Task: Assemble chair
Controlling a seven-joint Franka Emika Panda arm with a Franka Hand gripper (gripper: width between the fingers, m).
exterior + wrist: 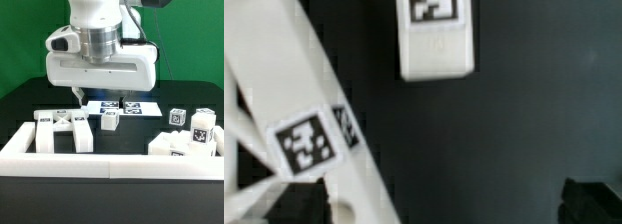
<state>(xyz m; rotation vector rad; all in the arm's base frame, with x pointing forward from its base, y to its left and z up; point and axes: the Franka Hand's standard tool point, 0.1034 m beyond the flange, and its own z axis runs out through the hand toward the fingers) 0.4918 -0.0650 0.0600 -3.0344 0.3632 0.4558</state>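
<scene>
Behind the low wall (110, 163), braced frame (64, 130) stood at the exterior view's left, blocks (190, 135) at its right, open tabletop (135, 137) between. Claw (99, 97) hovered above; it was open.

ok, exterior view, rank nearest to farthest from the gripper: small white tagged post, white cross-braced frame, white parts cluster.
1. Small white tagged post, almost under the gripper.
2. White cross-braced frame, toward the exterior view's left.
3. White parts cluster, far at the exterior view's right.
</scene>
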